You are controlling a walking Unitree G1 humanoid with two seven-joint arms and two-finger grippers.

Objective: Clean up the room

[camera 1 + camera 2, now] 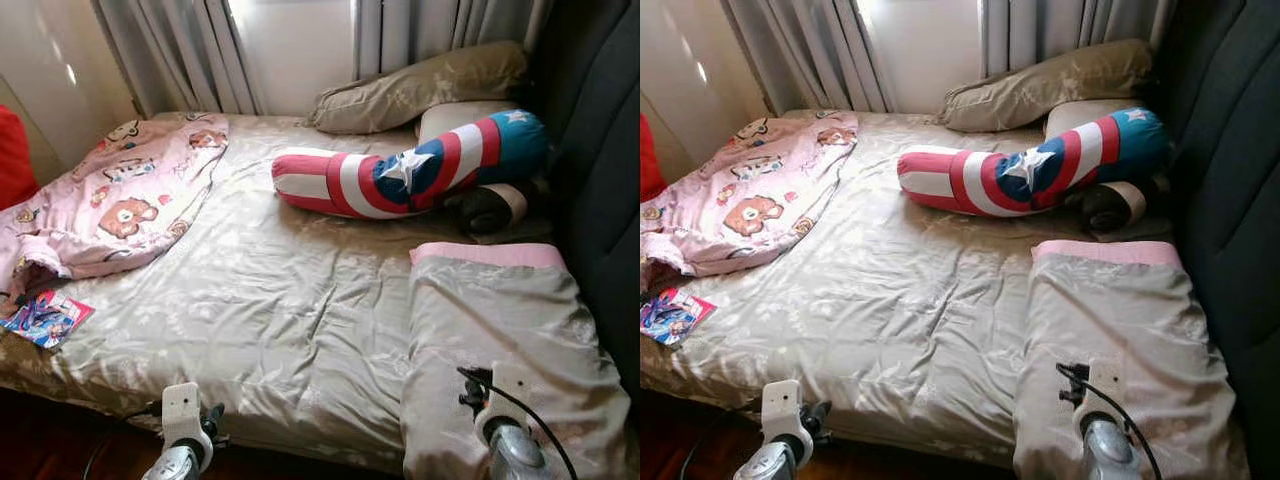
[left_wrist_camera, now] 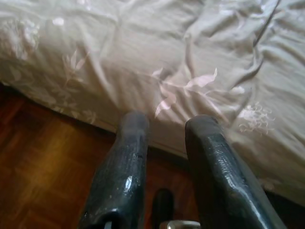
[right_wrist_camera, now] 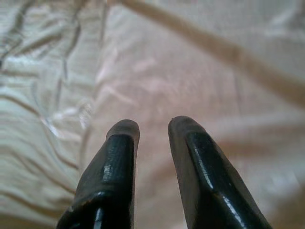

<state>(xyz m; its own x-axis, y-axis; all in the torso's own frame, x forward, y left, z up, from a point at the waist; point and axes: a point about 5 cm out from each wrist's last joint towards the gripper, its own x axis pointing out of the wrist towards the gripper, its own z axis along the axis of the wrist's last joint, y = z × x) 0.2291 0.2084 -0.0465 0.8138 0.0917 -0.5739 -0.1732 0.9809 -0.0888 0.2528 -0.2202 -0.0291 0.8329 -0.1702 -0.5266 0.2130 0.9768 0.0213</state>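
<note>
A wide bed (image 1: pixel 270 300) with a creased beige satin sheet lies before me. On its left side sprawls a crumpled pink blanket with bear prints (image 1: pixel 120 200). A red, white and blue shield-print bolster (image 1: pixel 410 170) lies across the far right. A folded beige blanket with a pink hem (image 1: pixel 500 320) rests at the near right. A colourful booklet (image 1: pixel 45 318) sits on the bed's left edge. My left gripper (image 2: pixel 167 121) is open over the bed's near edge, above the wooden floor. My right gripper (image 3: pixel 153 125) is open above the folded blanket, holding nothing.
Two beige pillows (image 1: pixel 420 90) lean at the far end under grey curtains (image 1: pixel 200 50). A dark padded headboard (image 1: pixel 600 150) runs along the right. A rolled dark cushion (image 1: pixel 495 208) lies beside the bolster. Something red (image 1: pixel 12 155) stands at the far left. Brown parquet (image 2: pixel 43 167) borders the bed.
</note>
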